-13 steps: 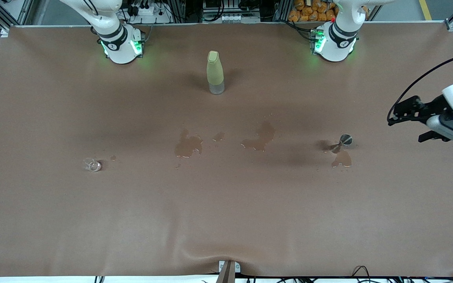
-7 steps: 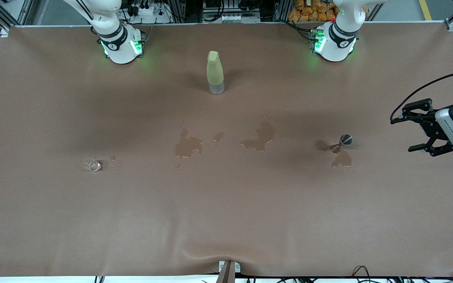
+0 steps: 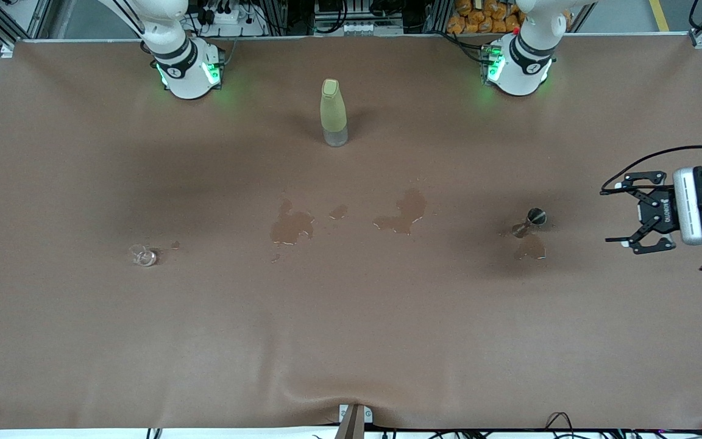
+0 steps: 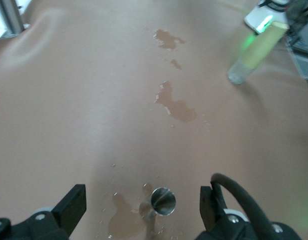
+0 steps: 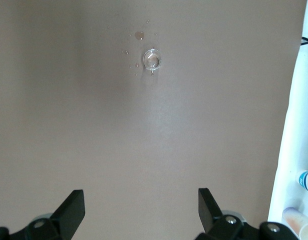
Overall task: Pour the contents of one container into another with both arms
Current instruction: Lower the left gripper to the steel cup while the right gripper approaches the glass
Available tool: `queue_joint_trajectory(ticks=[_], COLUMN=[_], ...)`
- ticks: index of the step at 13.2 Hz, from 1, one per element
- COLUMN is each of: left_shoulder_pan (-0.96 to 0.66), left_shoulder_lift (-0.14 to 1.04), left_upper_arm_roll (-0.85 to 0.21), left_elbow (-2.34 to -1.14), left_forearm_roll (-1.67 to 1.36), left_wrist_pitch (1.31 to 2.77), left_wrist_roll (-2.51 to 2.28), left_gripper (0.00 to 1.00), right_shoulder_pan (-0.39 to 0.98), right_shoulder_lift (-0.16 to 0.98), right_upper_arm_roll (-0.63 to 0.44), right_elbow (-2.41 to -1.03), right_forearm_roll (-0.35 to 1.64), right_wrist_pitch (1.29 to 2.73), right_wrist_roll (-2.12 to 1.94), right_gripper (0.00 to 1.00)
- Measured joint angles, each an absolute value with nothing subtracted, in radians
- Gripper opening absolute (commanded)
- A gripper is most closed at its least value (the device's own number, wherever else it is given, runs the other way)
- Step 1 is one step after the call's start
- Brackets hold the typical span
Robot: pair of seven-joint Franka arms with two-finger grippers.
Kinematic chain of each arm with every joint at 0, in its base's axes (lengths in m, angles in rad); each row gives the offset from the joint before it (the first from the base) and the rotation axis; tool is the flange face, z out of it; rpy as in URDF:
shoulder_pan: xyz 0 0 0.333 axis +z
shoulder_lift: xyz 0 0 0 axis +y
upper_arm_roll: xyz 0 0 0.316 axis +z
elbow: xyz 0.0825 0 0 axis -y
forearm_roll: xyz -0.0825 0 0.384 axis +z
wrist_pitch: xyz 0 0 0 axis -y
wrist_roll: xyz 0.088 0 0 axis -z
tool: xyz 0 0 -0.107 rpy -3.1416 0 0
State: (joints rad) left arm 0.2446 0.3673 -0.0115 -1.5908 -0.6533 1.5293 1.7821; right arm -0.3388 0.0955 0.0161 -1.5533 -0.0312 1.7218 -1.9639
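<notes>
You've grasped nothing yet: the left gripper hangs with jaws spread near the metal jigger, the right gripper likewise faces the glass cup; spills mark the bench.

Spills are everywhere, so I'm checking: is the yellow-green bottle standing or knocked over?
Upright. The yellow-green bottle stands on its clear base with its cap on top, clear of the puddles that lie nearer the front camera.
</notes>
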Motion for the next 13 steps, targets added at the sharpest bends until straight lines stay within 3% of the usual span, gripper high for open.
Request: queue_joint_trajectory(ticks=[9, 13], left_shoulder_pan=[0.337, 0.340], left_shoulder_lift=[0.704, 0.764], left_upper_arm_roll=[-0.012, -0.015], left_elbow=[-1.620, -1.664], left_forearm_roll=[-0.743, -0.764], left_wrist_pitch=[1.449, 1.447], left_wrist_roll=[2.093, 2.228], left_gripper=[1.00, 1.00], right_shoulder_pan=[-0.350, -0.350], right_shoulder_lift=[0.163, 0.251], right_upper_arm_roll=[-0.022, -0.062], right_elbow=[-1.845, -1.896], right_forearm_roll=[0.219, 0.448], right_wrist_pitch=[2.033, 2.082], right_wrist_roll=[-2.136, -2.341], right_gripper=[1.00, 1.00])
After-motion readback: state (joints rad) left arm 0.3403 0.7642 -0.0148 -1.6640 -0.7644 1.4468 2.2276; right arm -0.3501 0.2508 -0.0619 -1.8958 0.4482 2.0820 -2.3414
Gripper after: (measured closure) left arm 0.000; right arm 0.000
